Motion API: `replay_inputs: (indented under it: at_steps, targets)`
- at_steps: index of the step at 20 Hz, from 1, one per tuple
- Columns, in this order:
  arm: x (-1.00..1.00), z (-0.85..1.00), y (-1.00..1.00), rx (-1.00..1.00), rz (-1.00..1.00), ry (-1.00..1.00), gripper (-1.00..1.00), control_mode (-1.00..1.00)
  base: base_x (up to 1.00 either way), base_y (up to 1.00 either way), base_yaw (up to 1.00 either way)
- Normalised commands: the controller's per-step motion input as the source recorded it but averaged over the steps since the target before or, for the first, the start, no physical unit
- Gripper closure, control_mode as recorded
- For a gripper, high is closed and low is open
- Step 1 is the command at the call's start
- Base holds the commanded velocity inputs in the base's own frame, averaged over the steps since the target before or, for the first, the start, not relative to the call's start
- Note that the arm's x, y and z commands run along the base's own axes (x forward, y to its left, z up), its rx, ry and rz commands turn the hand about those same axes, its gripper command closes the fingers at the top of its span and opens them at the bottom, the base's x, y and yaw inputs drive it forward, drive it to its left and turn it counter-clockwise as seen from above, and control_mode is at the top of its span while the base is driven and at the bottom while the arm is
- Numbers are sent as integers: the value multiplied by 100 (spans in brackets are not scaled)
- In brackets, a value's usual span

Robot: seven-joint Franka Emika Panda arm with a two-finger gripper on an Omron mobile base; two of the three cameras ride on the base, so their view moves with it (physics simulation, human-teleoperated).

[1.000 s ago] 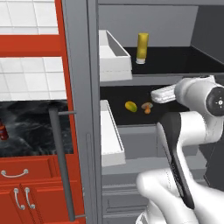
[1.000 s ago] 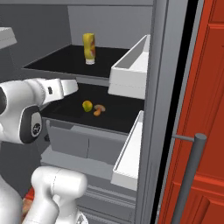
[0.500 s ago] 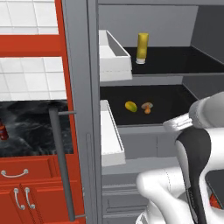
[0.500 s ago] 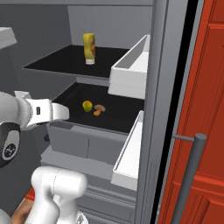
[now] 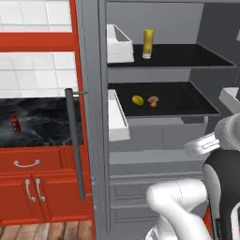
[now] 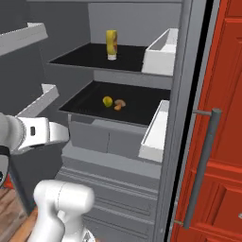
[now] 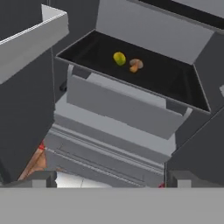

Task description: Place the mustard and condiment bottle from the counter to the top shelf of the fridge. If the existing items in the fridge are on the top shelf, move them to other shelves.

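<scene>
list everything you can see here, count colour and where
mustard: 1, yellow, upright on the fridge's top shelf
condiment bottle: 1, dark red with black cap, upright on the counter
lime-like fruit: 1, yellow-green, on the second shelf, beside the mushroom
mushroom piece: 1, orange-tan, on the second shelf
fridge: 1, grey with black shelves, doors open
door bins: 4, white, on the open doors
bar handles: 2, grey, on the fridge doors
counter: 1, black marble with white veins, over the cabinets
cabinets: red, silver handles, below the counter
wall tiles: white, behind the counter
gripper: 1, dark fingertips, open, empty, facing the lower shelves
</scene>
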Motion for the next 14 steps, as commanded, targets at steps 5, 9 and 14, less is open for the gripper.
replay_inputs:
  at_steps: [5, 9, 14]
  targets:
    - [0, 0, 0, 0, 0, 0, -100, 100, -100, 88, 4]
    - [0, 0, 0, 0, 0, 0, -100, 100, -52, 100, 2]
    - [0, 0, 0, 0, 0, 0, -100, 100, 0, 100, 0]
